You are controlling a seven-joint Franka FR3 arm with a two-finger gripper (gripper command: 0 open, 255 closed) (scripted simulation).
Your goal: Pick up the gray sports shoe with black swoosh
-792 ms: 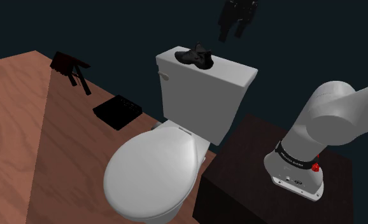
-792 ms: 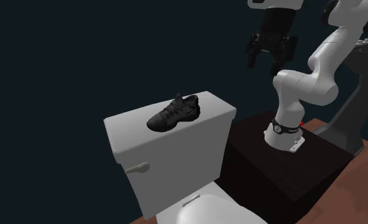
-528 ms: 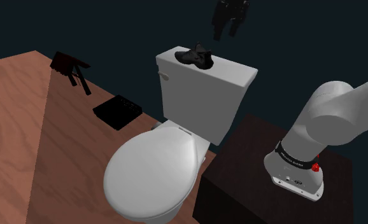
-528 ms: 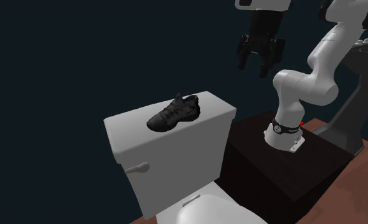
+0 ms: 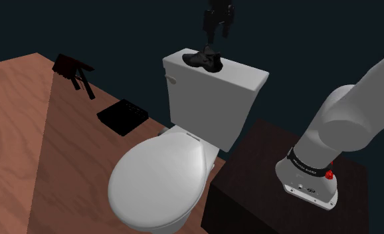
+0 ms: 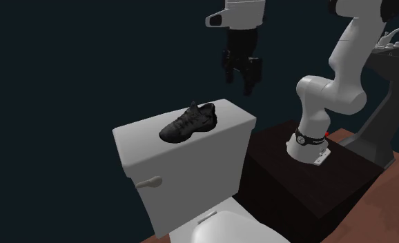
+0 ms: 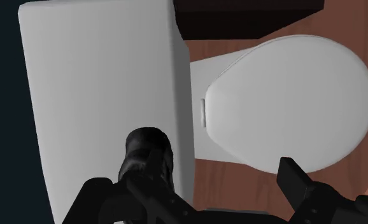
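A dark, nearly black sports shoe [image 5: 206,58] lies on the flat lid of a white toilet tank [image 5: 240,78], near its front edge. From the second exterior view the shoe [image 6: 188,121] sits mid-lid, toe toward that view's left. My black gripper [image 5: 217,36] hangs in the air above the shoe, fingers pointing down. It stands a clear gap above the shoe and a little to the second exterior view's right of it [image 6: 240,84]. Looking down from the wrist, the gripper [image 7: 195,191] is open, its fingers wide apart, with the shoe [image 7: 148,159] below near one finger, untouched.
The toilet's closed seat lid [image 5: 159,181] juts forward over a wooden floor [image 5: 24,133]. A flush handle [image 5: 171,78] is on the tank's front. A black box [image 5: 123,116] and a dark folded object [image 5: 74,70] lie on the floor. My stand [image 5: 250,199] is beside the toilet.
The gripper has swung toward the left in both exterior views, from beside the tank to above the shoe. The shoe has not moved.
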